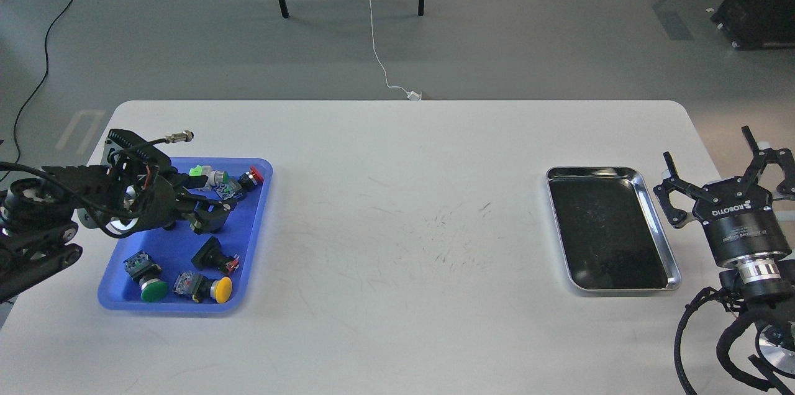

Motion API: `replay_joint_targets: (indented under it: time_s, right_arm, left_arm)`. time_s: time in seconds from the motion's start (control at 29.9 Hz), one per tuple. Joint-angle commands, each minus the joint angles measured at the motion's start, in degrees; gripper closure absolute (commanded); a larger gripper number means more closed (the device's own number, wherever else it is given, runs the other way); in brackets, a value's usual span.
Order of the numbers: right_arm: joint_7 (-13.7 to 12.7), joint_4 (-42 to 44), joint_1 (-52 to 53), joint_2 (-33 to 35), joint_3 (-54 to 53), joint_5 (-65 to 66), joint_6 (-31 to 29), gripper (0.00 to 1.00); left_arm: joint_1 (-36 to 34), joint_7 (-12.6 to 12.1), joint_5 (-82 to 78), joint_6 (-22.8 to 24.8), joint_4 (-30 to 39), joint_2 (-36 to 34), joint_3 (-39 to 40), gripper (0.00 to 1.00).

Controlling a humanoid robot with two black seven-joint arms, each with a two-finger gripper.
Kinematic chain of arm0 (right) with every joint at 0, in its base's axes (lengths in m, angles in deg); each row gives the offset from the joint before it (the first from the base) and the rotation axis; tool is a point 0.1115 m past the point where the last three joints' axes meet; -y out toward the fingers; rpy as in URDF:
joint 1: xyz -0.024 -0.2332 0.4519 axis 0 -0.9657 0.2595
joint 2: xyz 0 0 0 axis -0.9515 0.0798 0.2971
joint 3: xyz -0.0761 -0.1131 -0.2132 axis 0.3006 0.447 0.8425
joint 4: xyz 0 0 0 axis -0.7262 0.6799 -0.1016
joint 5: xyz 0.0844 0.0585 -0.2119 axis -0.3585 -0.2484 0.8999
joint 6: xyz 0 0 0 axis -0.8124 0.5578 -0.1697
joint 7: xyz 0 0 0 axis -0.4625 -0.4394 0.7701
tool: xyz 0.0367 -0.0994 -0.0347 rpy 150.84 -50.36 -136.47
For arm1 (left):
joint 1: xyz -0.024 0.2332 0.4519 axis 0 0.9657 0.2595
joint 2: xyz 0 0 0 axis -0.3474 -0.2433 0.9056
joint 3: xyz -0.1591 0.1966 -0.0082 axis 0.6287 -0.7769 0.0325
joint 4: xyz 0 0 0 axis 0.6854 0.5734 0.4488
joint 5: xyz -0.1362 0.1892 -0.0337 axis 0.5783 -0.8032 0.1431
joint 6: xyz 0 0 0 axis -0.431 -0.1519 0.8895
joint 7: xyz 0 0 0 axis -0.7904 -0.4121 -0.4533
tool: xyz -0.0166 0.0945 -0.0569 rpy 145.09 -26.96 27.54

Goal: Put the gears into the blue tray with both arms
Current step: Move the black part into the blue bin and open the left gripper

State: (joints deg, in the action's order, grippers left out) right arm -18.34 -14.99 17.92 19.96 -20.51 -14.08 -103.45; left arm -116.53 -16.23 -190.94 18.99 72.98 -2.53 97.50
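Note:
The blue tray (pixel 251 240) lies at the table's left and holds several push-button switches with green, yellow and red caps. My left gripper (pixel 211 197) hovers over the tray's back half, its dark fingers spread apart, and I see nothing between them. A black switch (pixel 213 254) lies just below it. No gears can be made out in the head view. At the far right, just beyond the steel tray (pixel 659 230), my right gripper (pixel 706 145) points forward, open and empty.
The steel tray's dark bottom looks bare. A cable connector (pixel 179 135) sticks out from my left wrist over the tray's back edge. The table's right edge runs close to my right arm.

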Motion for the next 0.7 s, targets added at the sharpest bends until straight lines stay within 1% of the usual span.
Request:
replay_joint_targets:
  time_s: [0.0,0.1,0.27,0.37,0.47,0.53,0.63,0.67]
  right_arm:
    - [0.00,0.63,2.45,-0.09,0.00,0.61,0.00,0.01]
    - [0.00,3.34,7.01,-0.35,0.70,0.87,0.00,0.01]
    - [-0.35,10.81,16.41,-0.97,1.32,0.87,0.00,0.01]
    - [-0.61,13.98,21.60,-2.72,1.23,0.79,2.59,0.01]
    - [-1.57,16.97,25.91,-3.60,1.41,0.79,2.86,0.01]
    - [-4.20,18.99,28.81,-3.87,2.11,0.44,2.87,0.01]
    - [-9.73,21.45,32.24,-6.75,2.29,-0.18,3.04,0.01]
    - [-10.97,22.25,32.86,-8.25,1.94,-0.27,3.13,0.01]
  left_arm:
    - [-0.69,0.24,18.35,0.37,-0.19,-1.08,7.08,0.03]
    - [-1.92,-0.21,36.54,1.51,-1.51,-0.91,11.84,0.02]
    - [-4.11,-0.56,59.23,3.00,-1.77,1.72,13.00,0.02]
    - [-4.38,-1.44,71.01,2.83,-2.30,4.01,13.78,0.02]
    - [-4.12,-1.35,83.32,3.27,-5.46,6.47,17.47,0.02]
    - [-3.94,-1.44,90.88,4.32,-8.27,9.10,19.67,0.02]
    - [-3.85,-1.35,99.85,9.05,-13.36,13.06,22.22,0.02]
    - [-3.77,-1.35,102.05,10.64,-14.86,14.20,23.01,0.02]
